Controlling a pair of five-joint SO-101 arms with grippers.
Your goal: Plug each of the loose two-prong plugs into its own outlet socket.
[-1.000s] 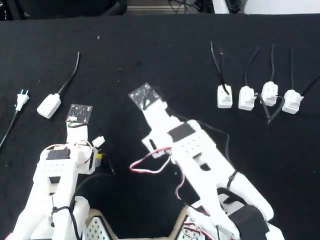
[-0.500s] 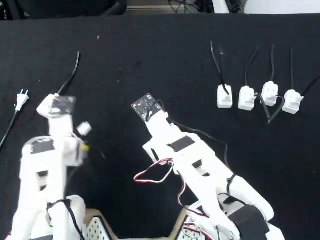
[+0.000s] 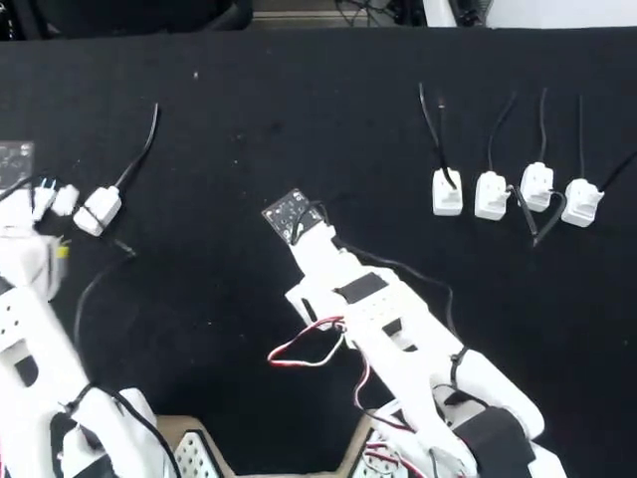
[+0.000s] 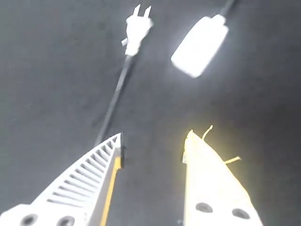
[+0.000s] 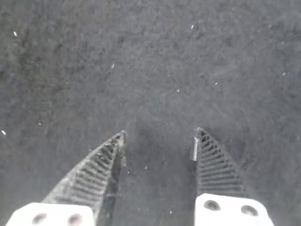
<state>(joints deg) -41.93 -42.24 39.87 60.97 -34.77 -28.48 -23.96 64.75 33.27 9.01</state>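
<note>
At nine o'clock on the black-clothed table (image 3: 249, 119), the left gripper (image 4: 151, 141) hangs spread, empty, near the loose white two-prong plug (image 4: 136, 28) and white oblong outlet socket (image 4: 200, 40), whose cord (image 4: 228, 5) is cut off. The right gripper (image 5: 159, 136) gapes mid-table.

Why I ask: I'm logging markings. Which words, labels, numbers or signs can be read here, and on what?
No text can be read in any view.
Loose plug and the socket beside it: no print visible.
Speckled square board on the right arm: marks too small to read.
</note>
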